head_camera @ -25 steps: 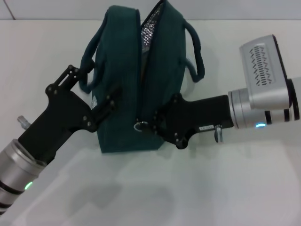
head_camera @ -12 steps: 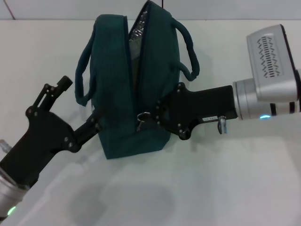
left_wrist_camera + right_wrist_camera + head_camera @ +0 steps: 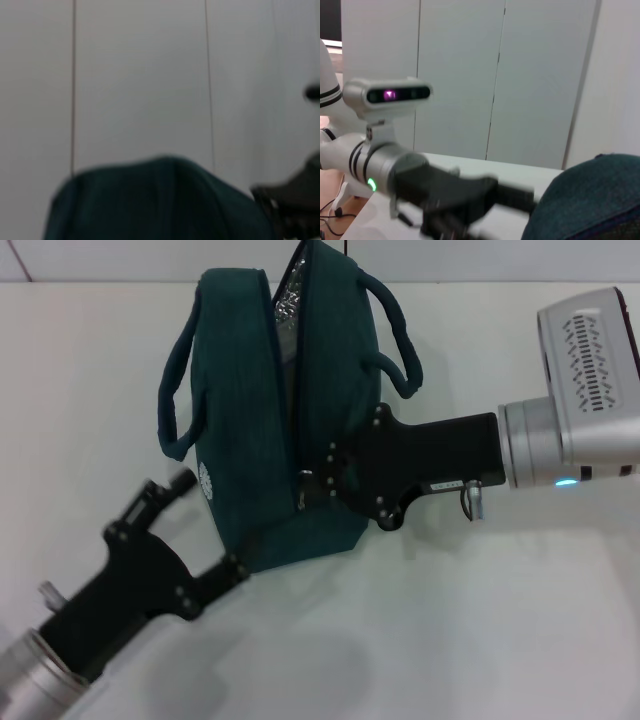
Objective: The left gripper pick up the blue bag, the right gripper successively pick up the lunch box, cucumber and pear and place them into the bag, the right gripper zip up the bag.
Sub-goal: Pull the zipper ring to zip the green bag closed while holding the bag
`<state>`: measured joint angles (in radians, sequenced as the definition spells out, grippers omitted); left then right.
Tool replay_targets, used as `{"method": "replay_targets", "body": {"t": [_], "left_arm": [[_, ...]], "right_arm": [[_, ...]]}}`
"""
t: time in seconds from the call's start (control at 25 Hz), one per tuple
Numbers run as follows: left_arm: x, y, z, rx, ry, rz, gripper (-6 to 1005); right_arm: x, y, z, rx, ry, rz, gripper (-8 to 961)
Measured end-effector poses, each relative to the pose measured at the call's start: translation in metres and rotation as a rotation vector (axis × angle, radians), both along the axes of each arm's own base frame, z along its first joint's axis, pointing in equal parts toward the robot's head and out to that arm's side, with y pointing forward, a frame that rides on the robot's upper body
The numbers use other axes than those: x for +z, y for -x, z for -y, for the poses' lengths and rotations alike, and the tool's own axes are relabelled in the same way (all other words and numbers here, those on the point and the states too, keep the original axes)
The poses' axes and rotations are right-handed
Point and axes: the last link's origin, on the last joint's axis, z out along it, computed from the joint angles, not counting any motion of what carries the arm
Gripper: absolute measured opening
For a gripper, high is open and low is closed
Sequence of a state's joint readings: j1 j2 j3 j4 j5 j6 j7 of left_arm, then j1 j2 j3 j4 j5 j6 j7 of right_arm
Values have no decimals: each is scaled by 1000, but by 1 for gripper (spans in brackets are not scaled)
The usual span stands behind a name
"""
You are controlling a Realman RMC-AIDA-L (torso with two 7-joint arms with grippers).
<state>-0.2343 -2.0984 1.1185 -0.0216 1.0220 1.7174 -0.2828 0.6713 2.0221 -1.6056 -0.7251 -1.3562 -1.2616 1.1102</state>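
Zipper work is going on at the middle of the head view, where the blue bag [image 3: 255, 430] is standing upright on the white table [image 3: 480, 620], filling the upper centre of the frame with its two loop handles arching out to either side. Its long zipper is running down the near face, gaping at the top to show a silvery lining and drawn together lower down. The right gripper [image 3: 318, 483] is reaching in from the right edge of the frame, its fingers pressed together on the metal ring pull [image 3: 303, 487] at the lower part of the zipper. The left gripper [image 3: 205, 535] is sitting in the lower left of the frame, fingers spread wide and holding nothing, one tip just beside the bag's bottom corner and the other pointing toward the bag's side. In the left wrist view the bag's rounded top [image 3: 160, 200] is filling the lower middle. In the right wrist view the left arm is showing blurred at lower left, and the bag [image 3: 590, 200] is bulging at lower right.
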Motion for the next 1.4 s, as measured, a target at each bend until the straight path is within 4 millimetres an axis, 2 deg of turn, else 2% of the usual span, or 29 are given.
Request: {"method": "replay_targets", "body": {"t": [0.28, 0.8, 1.04, 1.4], "left_arm": [[-17, 8, 1, 63, 84, -60, 891], [-18, 2, -10, 40, 90, -61, 888], [-19, 4, -14, 50, 91, -83, 780], [-19, 4, -19, 36, 99, -100, 374]], "right_arm": [[2, 8, -2, 16, -12, -32, 18], [3, 9, -1, 14, -20, -59, 18], [5, 9, 0, 22, -30, -78, 18], [6, 8, 0, 32, -43, -86, 18]]}}
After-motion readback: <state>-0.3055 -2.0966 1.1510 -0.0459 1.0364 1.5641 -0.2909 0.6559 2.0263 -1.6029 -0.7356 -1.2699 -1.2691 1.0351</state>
